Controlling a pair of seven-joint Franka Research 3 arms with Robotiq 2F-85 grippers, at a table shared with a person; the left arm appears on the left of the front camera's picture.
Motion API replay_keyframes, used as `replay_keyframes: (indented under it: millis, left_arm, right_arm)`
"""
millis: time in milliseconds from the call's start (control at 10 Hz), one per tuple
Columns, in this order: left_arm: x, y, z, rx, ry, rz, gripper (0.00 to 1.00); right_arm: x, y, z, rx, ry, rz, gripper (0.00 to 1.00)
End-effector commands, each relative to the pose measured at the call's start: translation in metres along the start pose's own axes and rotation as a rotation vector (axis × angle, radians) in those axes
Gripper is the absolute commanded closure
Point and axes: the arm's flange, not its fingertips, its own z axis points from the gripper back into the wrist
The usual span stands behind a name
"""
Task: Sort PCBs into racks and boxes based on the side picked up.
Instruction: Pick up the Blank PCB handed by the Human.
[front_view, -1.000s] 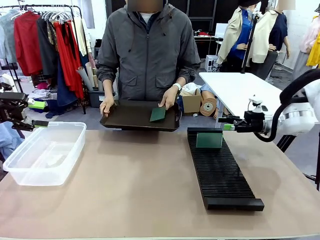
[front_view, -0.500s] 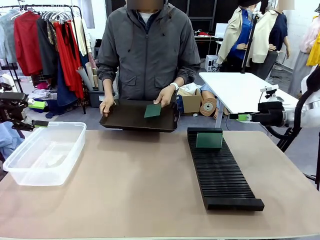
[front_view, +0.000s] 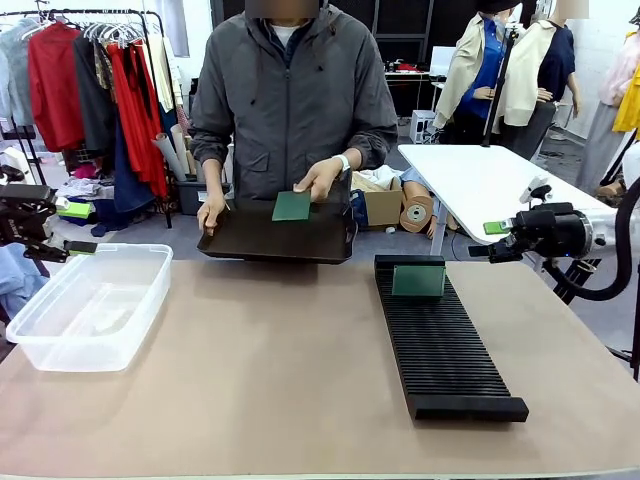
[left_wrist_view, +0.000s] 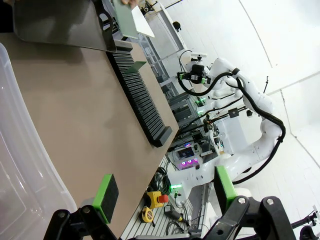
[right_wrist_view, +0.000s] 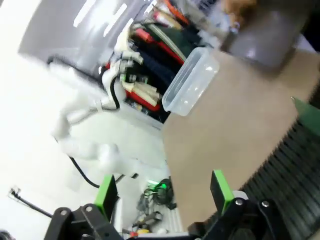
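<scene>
Moved: right end effector now sits farther right, clear of the rack. The person's hand now holds the raised PCB above the tray.
Surface: carries box and rack.
Box: no board visible.
Rack: slotted PCB upright at far end.
Left end effector and right: spread, empty.
Progress: early, with handover likely next.

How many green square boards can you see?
2. One green board is held in the person's hand above the tray. The other board stands upright at the far end of the black rack. More may lie hidden on the tray.
</scene>
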Motion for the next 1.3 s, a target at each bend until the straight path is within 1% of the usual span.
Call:
replay_keyframes:
  millis: [0, 300, 600, 800, 900, 1000, 1100, 1200]
  left_arm:
    - [0.001, -0.003, 0.001, -0.007, -0.001, 0.009, 0.0]
    - [0.001, -0.003, 0.001, -0.007, -0.001, 0.009, 0.0]
    - [0.001, -0.003, 0.001, -0.007, -0.001, 0.009, 0.0]
    - [0.001, -0.003, 0.001, -0.007, -0.001, 0.009, 0.0]
    - [0.001, -0.003, 0.001, -0.007, -0.001, 0.009, 0.0]
    - [0.001, -0.003, 0.001, -0.007, -0.001, 0.009, 0.0]
    - [0.001, -0.003, 0.001, -0.007, -0.001, 0.009, 0.0]
    - [0.001, -0.003, 0.001, -0.007, -0.001, 0.009, 0.0]
  right_arm:
    - [0.003, 0.022, -0.009, -0.054, 0.033, -0.165, 0.0]
    - [0.006, 0.048, -0.016, 0.012, 0.027, -0.259, 0.0]
    - [0.008, 0.05, -0.016, 0.079, 0.008, -0.321, 0.0]
    - [0.007, 0.049, -0.015, 0.123, 0.029, -0.33, 0.0]
    - [0.005, 0.047, -0.014, 0.117, 0.045, -0.291, 0.0]
    - [0.005, 0.043, -0.013, 0.123, 0.037, -0.237, 0.0]
    - [0.004, 0.046, -0.017, 0.093, 0.046, -0.3, 0.0]
    - [0.004, 0.046, -0.017, 0.093, 0.046, -0.3, 0.0]
